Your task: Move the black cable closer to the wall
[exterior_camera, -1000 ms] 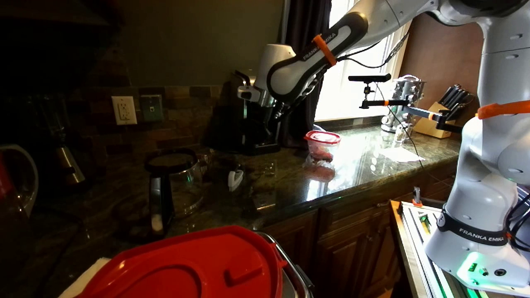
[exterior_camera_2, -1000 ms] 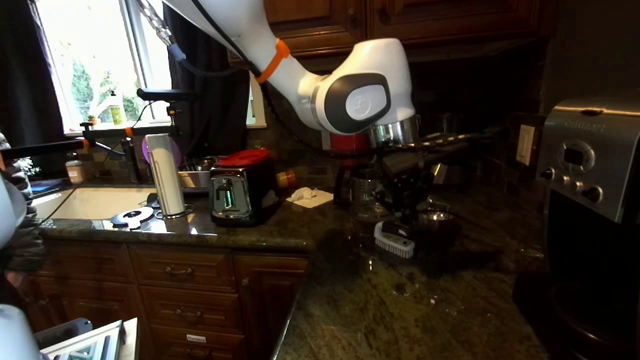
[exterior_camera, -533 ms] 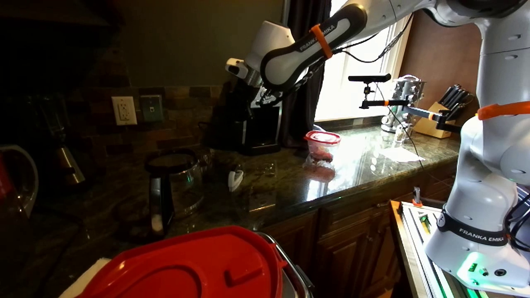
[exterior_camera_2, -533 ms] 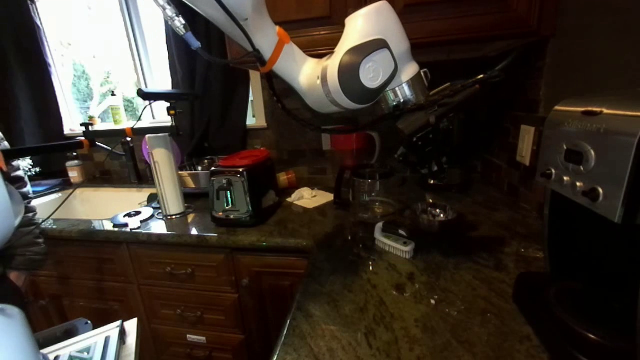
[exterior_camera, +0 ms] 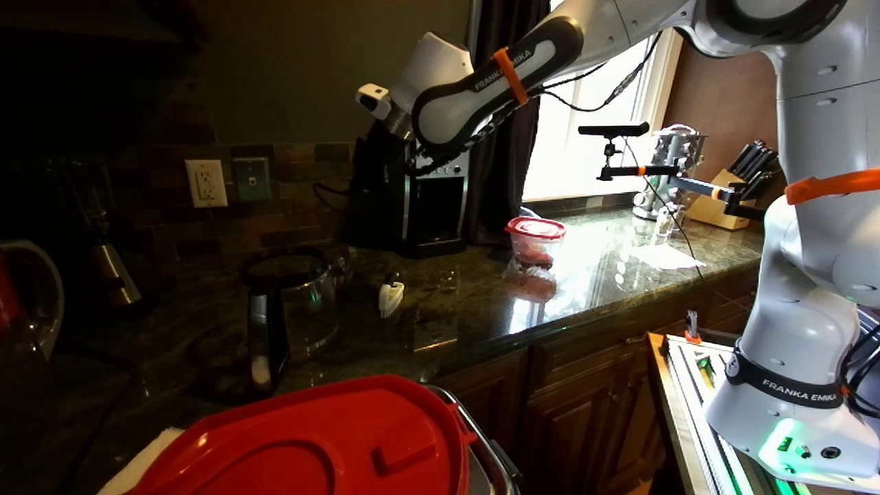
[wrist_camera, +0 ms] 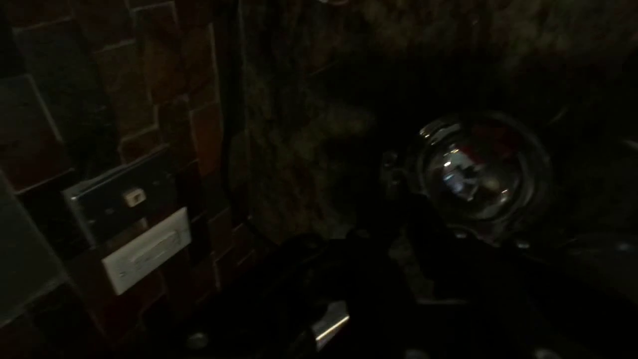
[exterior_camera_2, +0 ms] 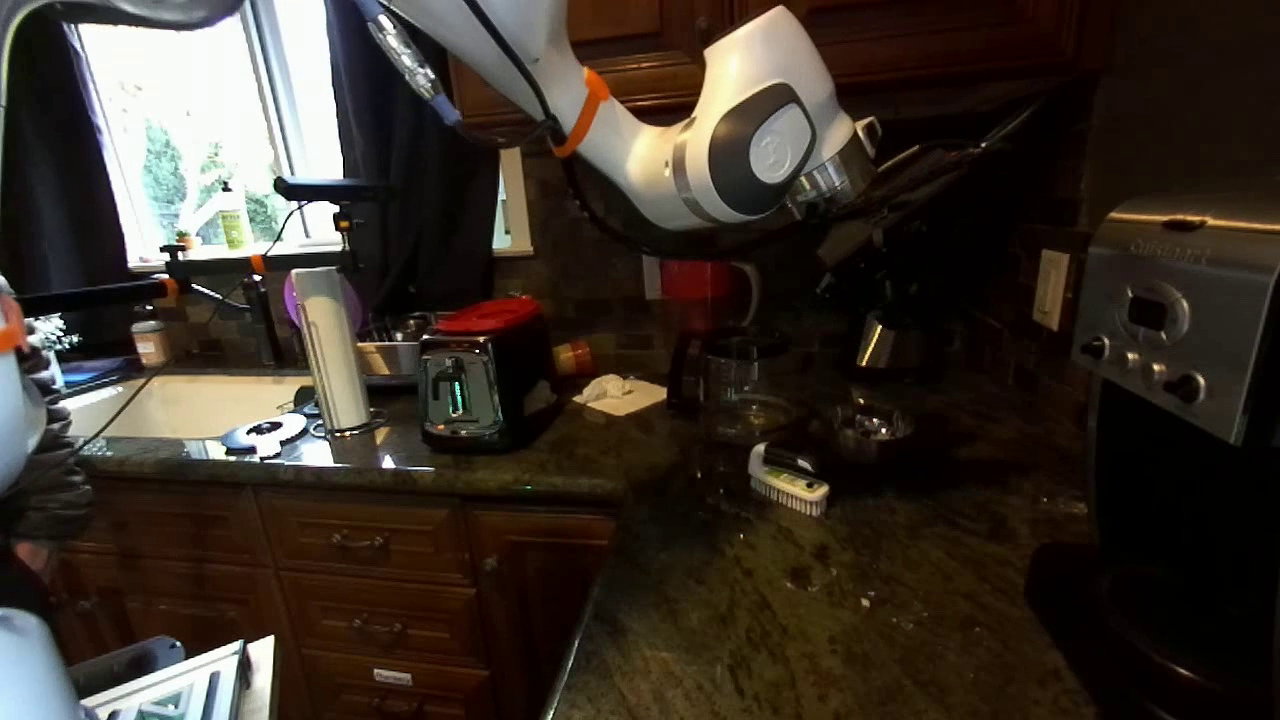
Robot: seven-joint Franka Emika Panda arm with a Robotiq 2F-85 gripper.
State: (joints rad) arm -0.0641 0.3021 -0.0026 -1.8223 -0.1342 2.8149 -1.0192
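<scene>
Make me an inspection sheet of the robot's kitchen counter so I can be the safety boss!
Surface: dark, shiny countertop with some small pale specks.
Job's things: black cable running along the foot of the tiled wall; too dim to tell if they touch.
Clutter: scrub brush, glass coffee pot, toaster with a red lid on top, silver coffee machine, red-topped tub.
Grippers: one black gripper, above the countertop; too dark to tell if it is open, shut or holding anything.
Cables: besides the black cable, the arm's own wiring hangs by the robot arm.
Surroundings: bright window, wooden drawers, pale outlet plate on the wall.
</scene>
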